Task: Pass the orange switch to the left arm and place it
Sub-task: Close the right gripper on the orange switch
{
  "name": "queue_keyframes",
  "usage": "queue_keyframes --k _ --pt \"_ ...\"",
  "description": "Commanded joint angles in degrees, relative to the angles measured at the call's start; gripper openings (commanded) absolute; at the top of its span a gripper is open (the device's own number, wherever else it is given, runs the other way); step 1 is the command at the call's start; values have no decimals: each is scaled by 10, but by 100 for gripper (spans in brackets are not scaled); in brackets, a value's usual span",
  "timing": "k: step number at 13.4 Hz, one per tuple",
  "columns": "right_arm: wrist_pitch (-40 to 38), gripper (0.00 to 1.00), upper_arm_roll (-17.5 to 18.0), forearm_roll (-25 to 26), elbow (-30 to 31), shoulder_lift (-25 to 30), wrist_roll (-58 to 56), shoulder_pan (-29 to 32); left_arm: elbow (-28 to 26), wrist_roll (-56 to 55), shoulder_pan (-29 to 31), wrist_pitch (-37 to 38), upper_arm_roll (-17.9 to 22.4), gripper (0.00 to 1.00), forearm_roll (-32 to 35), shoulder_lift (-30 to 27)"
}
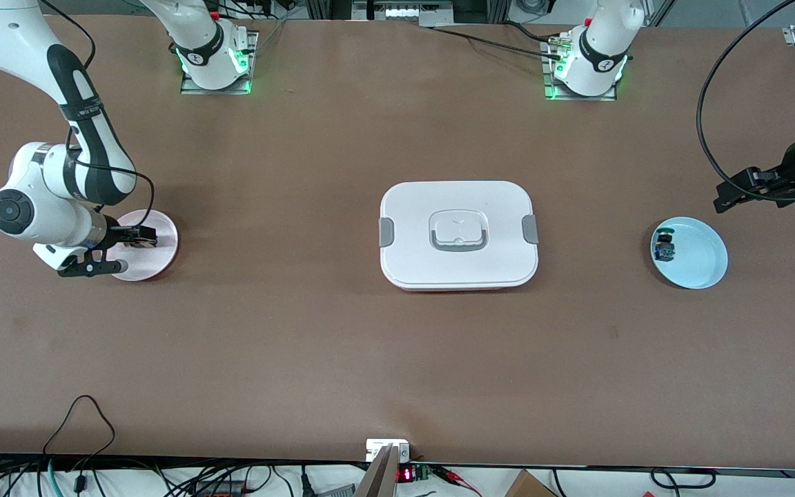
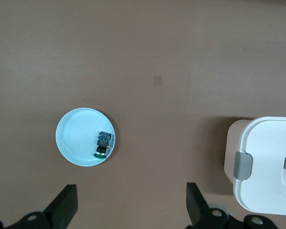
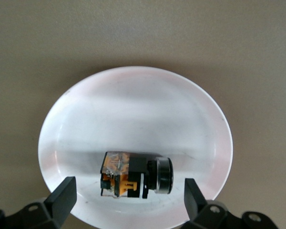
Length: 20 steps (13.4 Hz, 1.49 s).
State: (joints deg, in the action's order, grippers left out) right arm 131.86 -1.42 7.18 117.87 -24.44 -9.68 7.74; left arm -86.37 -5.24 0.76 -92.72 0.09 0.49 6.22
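Front view: right gripper (image 1: 119,254) low over the pink round plate (image 1: 159,259), hiding the switch; white lidded box (image 1: 459,235) centre frame; left gripper (image 1: 749,190) cut off at the right edge, near the pale blue plate (image 1: 698,259).

Left wrist view: fingers (image 2: 64,206) apart, bases cropped; small blue-and-green component (image 2: 103,143) on the blue plate.

Right wrist view: fingers (image 3: 62,196) apart astride the tiny black-and-orange switch (image 3: 133,174), lying on the plate.

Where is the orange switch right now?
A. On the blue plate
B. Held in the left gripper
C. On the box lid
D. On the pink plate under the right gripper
D: the orange switch lies on the pink plate, below the open right gripper.
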Motion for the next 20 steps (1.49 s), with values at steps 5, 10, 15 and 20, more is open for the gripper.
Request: queue_keyframes --k 5,10,15,20 --pt "62 100 5 8 38 -5 -24 18 17 -3 2 13 -3 100 9 8" --pt "98 100 5 7 47 -17 -24 18 18 -3 -8 55 -14 100 14 8" --pt "114 100 5 7 60 -20 -25 18 21 5 -9 53 -13 100 8 9" --pt "104 14 7 3 58 -16 -38 18 54 8 -19 55 -13 100 8 4"
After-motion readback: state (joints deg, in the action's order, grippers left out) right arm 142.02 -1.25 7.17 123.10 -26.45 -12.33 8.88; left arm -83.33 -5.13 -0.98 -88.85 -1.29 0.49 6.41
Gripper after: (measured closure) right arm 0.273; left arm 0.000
